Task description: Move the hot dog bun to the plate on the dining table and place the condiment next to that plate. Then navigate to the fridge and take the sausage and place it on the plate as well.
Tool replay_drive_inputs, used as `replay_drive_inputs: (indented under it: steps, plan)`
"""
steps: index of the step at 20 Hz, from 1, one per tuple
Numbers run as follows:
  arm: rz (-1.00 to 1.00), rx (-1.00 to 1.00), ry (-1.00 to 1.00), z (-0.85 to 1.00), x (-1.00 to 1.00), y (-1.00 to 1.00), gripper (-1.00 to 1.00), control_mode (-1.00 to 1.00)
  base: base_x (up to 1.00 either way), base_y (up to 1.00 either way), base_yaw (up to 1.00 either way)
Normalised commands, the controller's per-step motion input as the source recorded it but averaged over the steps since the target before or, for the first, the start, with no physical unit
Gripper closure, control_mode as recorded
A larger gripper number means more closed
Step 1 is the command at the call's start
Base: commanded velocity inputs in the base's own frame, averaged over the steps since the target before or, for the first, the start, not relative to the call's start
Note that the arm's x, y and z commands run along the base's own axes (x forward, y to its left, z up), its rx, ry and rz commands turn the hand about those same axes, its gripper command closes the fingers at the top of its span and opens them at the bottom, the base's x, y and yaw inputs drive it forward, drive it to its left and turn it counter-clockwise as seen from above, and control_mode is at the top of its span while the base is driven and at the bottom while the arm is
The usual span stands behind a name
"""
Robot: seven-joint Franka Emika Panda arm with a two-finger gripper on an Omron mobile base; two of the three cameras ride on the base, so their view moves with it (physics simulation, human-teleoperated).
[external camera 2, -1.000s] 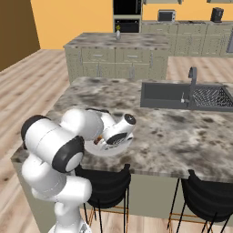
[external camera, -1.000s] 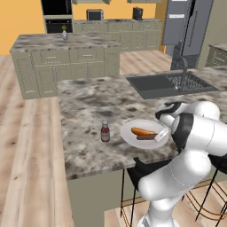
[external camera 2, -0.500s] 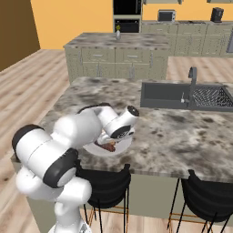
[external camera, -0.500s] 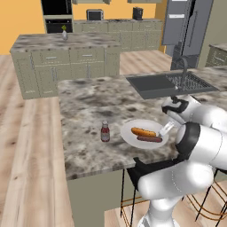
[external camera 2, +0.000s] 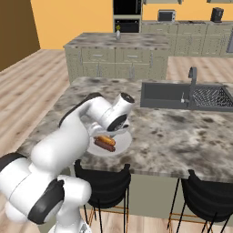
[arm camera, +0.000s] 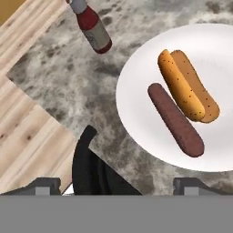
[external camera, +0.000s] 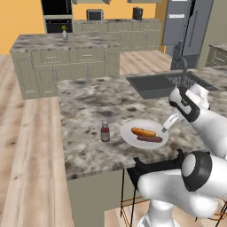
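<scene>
Sausage (arm camera: 175,119) lies on the white plate (arm camera: 136,68), alongside the hot dog bun (arm camera: 186,86) and touching none of your gripper's (arm camera: 116,185) fingers (arm camera: 43,186), which stand wide apart and empty above the plate's near edge. Condiment bottle (external camera: 105,131) stands upright on the stone counter (external camera: 88,102) just beside the plate. You have a dark stool (arm camera: 91,168) showing below the counter edge.
</scene>
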Motion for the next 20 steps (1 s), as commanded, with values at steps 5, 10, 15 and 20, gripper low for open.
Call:
replay_drive_inputs:
  steps: [5,10,15,20]
  plan:
    - [-0.04,-0.02,0.05,0.53,-0.71,0.31,-1.0,-1.0,0.0,0.0,0.0]
    - [-0.05,-0.02,0.03,0.49,-0.69,0.27,-1.0,-1.0,0.0,0.0,0.0]
    - [-0.13,-0.05,0.0,0.56,-0.56,0.18,-1.0,-1.0,0.0,0.0,0.0]
    - [-0.16,-0.06,-0.12,0.42,-0.62,0.06,-1.0,-1.0,0.0,0.0,0.0]
